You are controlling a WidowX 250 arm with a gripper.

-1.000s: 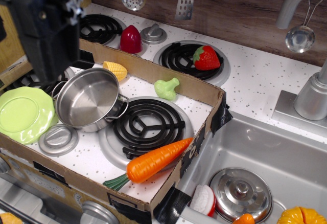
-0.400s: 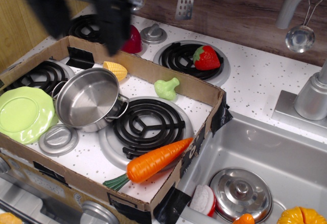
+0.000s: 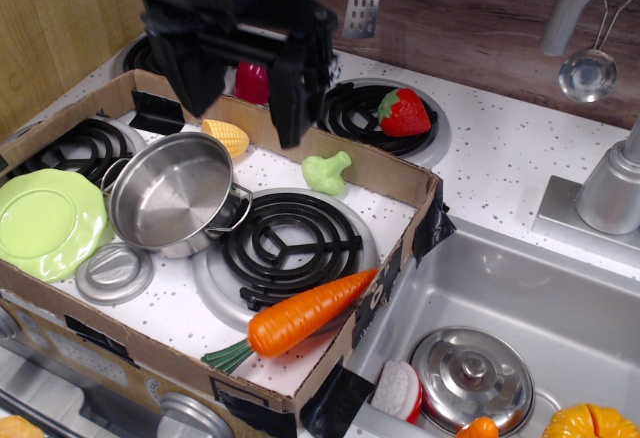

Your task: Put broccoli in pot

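The broccoli (image 3: 326,172), a small pale-green floret, lies on the white stovetop inside the cardboard box, by its back wall. The shiny steel pot (image 3: 172,196) sits tilted to the broccoli's left, empty, with loop handles. My black gripper (image 3: 243,98) hangs above the box's back wall, up and left of the broccoli and above the pot's far rim. Its two fingers (image 3: 293,108) are spread wide with nothing between them.
A cardboard box (image 3: 400,180) rings the front burners. Inside it are a lime-green plate (image 3: 45,223), a grey stove knob, yellow corn (image 3: 226,136) and a carrot (image 3: 300,313). A strawberry (image 3: 405,113) sits on the back burner. The sink (image 3: 560,298) is at right.
My gripper has swept from the far left to the upper middle, coming over the box's back wall near the broccoli. The objects have not moved.
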